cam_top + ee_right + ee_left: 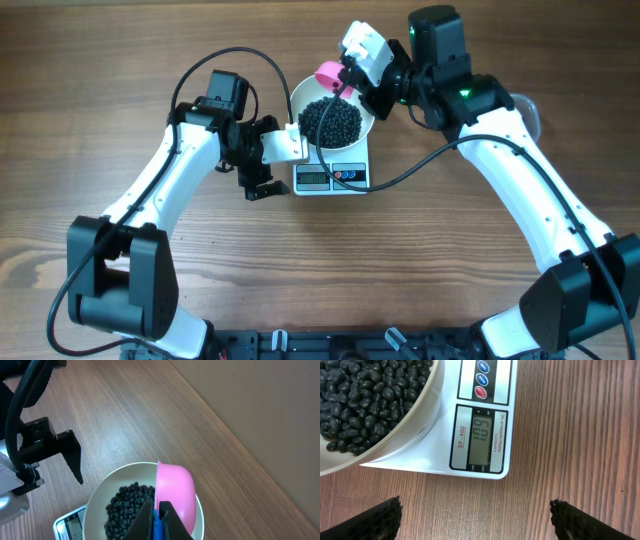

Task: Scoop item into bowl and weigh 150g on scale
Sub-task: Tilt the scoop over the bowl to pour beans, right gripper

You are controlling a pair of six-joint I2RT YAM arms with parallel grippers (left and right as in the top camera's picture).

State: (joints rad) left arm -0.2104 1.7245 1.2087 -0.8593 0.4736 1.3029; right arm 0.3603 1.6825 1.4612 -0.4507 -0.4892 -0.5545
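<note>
The beans [332, 121] heap in the white bowl [302, 95] on the scale [332, 177]; the right gripper [157, 522] pinches a pink scoop [175, 492] over its far rim; the left gripper [476, 519] gapes wide and empty beside the scale; a clear tub [528, 112] sits partly hidden behind the right arm [520, 170].

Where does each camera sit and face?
Overhead: above wooden table, looking straight down; both white arms, round white bowl of small black beans on white digital scale.
Left wrist: low beside scale, facing its display; left gripper open, black fingertips apart.
Right wrist: above bowl, looking down; right gripper shut on pink plastic scoop.
Shared: bowl, beans, scale.
</note>
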